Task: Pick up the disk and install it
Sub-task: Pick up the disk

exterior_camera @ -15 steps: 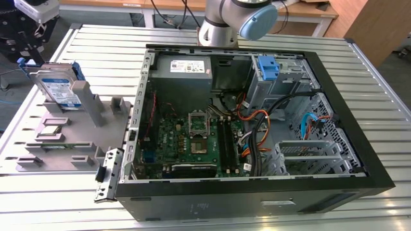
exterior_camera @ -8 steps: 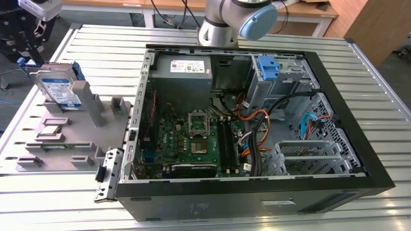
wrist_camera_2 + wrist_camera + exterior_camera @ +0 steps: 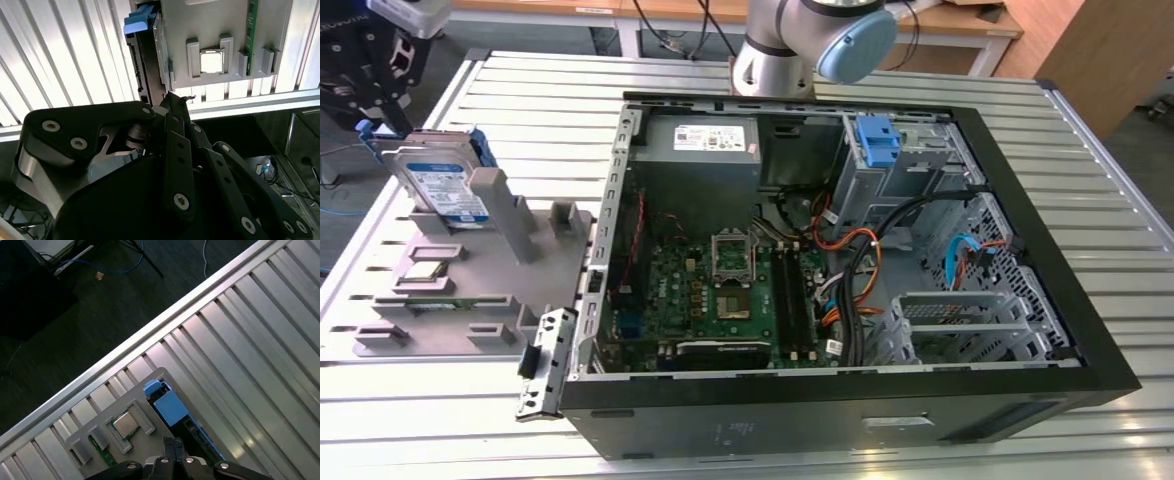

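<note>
Jaws together, abv white-blue-labelled disk [image 3: 440, 190]

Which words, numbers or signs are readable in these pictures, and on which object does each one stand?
Flat silver-metal disk with blue rails: label print too small to read.
Grey boxy power supply: white label, print too small to read.
Black computer case: pale marks, blurred.
Nothing can be quoted.

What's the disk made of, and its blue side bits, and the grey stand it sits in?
The disk looks like silvery metal, faintly shiny, under a white-and-blue label. Its blue rails seem plastic: flat, even colour. The grey stand is probably matte plastic; it gives no shine.
</note>
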{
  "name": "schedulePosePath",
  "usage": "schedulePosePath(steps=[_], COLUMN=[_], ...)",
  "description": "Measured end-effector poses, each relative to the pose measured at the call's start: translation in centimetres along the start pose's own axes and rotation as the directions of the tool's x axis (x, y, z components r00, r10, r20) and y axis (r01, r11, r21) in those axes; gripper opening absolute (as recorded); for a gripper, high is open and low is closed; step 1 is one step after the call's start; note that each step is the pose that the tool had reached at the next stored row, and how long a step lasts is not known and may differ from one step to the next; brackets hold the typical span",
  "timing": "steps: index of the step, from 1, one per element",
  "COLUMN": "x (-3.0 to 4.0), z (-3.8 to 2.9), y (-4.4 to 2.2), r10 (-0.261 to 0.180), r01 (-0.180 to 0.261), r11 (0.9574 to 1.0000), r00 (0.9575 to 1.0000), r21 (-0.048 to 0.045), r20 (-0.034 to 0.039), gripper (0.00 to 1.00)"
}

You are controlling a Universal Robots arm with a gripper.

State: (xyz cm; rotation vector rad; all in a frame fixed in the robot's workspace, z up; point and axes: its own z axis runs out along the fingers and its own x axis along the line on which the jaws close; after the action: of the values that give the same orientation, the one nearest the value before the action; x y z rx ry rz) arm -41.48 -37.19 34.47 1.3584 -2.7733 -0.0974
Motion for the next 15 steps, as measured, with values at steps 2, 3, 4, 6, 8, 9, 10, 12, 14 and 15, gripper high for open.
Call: schedulePosePath(steps=[2,3,4,6,8,9,10,12,14,15], x=[0.00,0.00,0.00,0.00,0.00,0.00,0.00,0.00,0.00,0.00], z=[0.00,0.00,0.00,0.00,0.00,0.00,0.00,0.00,0.01,0.01], y=[0.00,0.00,0.00,0.00,0.00,0.00,0.00,0.00,0.00,0.00], r10=[-0.029,-0.044,-0.059,-0.089,-0.121,-0.136,-0.151,-0.181,-0.212,-0.227], r01=[0.029,0.044,0.059,0.089,0.121,0.136,0.151,0.181,0.212,0.227], r11=[0.9996,0.9990,0.9983,0.9960,0.9927,0.9907,0.9885,0.9835,0.9773,0.9739], r00=[0.9996,0.9990,0.9983,0.9960,0.9927,0.9907,0.9885,0.9834,0.9772,0.9739], r21=[0.0010,0.0015,0.0020,0.0029,0.0038,0.0041,0.0045,0.0052,0.0058,0.0061], r20=[-0.0014,-0.0023,-0.0032,-0.0052,-0.0073,-0.0084,-0.0094,-0.0115,-0.0137,-0.0148], gripper=[0.11,0.11,0.11,0.11,0.11,0.11,0.11,0.11,0.11,0.11])
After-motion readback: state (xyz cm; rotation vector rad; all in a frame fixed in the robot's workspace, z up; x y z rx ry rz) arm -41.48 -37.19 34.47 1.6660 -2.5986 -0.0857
